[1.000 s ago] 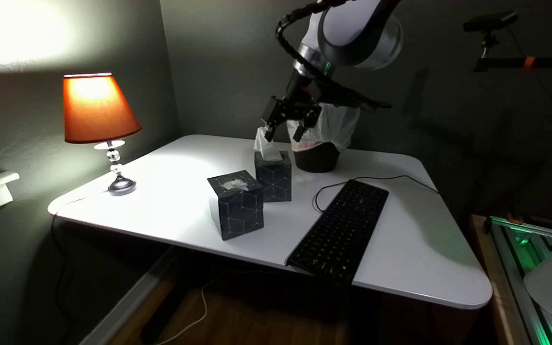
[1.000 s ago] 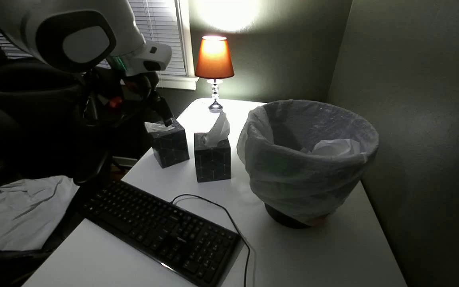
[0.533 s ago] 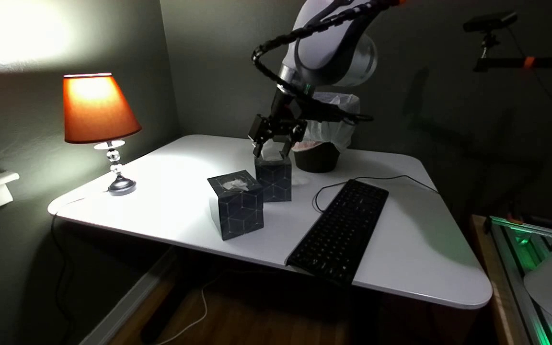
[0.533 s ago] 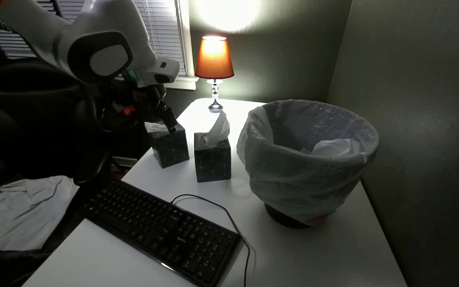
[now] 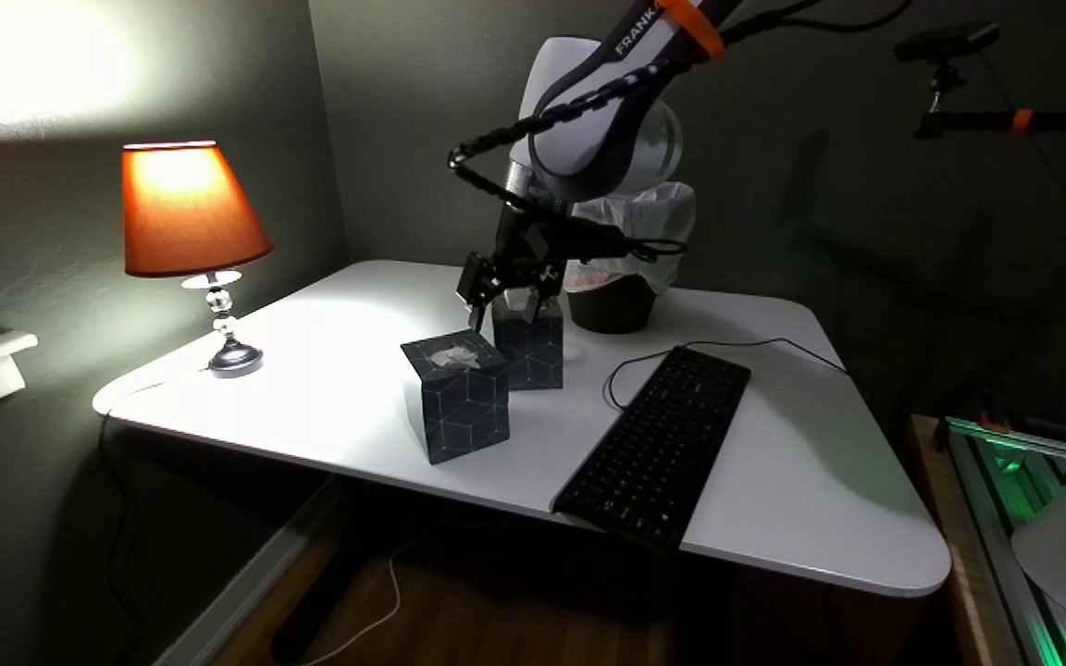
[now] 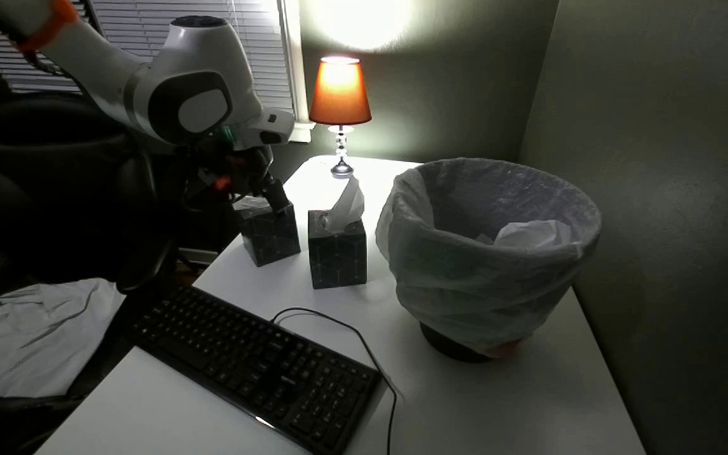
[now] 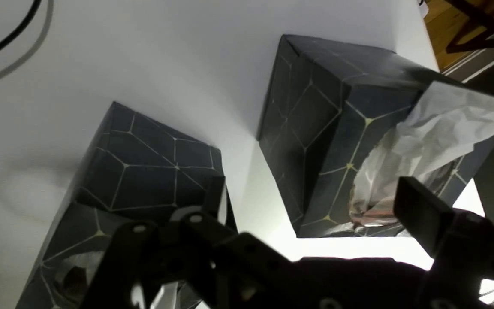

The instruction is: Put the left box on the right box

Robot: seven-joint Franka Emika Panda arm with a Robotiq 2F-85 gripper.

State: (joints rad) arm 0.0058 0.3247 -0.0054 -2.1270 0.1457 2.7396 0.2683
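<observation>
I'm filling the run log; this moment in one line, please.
pincer: open, holding nothing; left box: on desk; right box: on desk, apart from left box; stacking: not done

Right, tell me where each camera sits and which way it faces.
In an exterior view: raised before the desk, facing the wall beyond the left box and right box; arm and open claw show.
In an exterior view: high over the keyboard end, facing the lamp and window; arm and part of the claw show.
Wrist view: above the claw, looking down at both boxes; only the claw shows, fingers apart.
Both exterior views share desk, boxes, keyboard, lamp, lined bin and arm.
</observation>
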